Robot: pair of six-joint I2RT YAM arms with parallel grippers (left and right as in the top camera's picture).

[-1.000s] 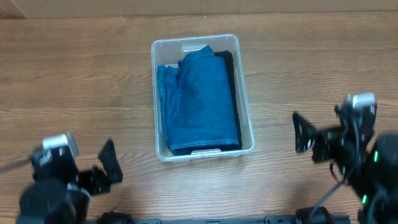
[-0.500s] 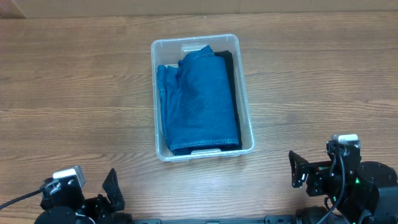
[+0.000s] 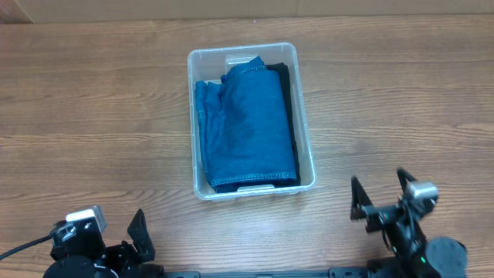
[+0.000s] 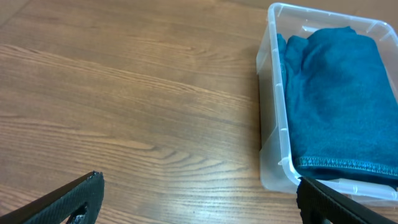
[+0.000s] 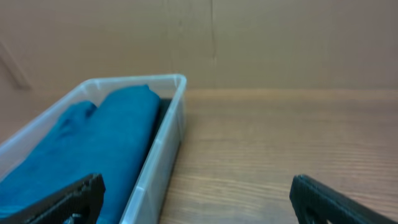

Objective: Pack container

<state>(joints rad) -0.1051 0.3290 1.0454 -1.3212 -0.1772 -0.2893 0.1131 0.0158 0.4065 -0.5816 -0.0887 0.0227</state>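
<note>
The clear plastic container (image 3: pixel 194 116) stands at the middle of the wooden table. A folded blue denim garment (image 3: pixel 251 127) fills it, with a dark cloth (image 3: pixel 286 85) under it at the right side. The container also shows in the left wrist view (image 4: pixel 272 112) and the right wrist view (image 5: pixel 163 149). My left gripper (image 3: pixel 137 238) is open and empty at the front left edge, well clear of the container. My right gripper (image 3: pixel 378 197) is open and empty at the front right, to the right of the container's near corner.
The wooden table (image 3: pixel 93 100) spreads out on both sides of the container. A brown wall or board (image 5: pixel 249 43) stands behind the table in the right wrist view.
Both arms have drawn back toward the front edge of the table. The right gripper has turned to face the far side. The container and the cloth have not moved.
</note>
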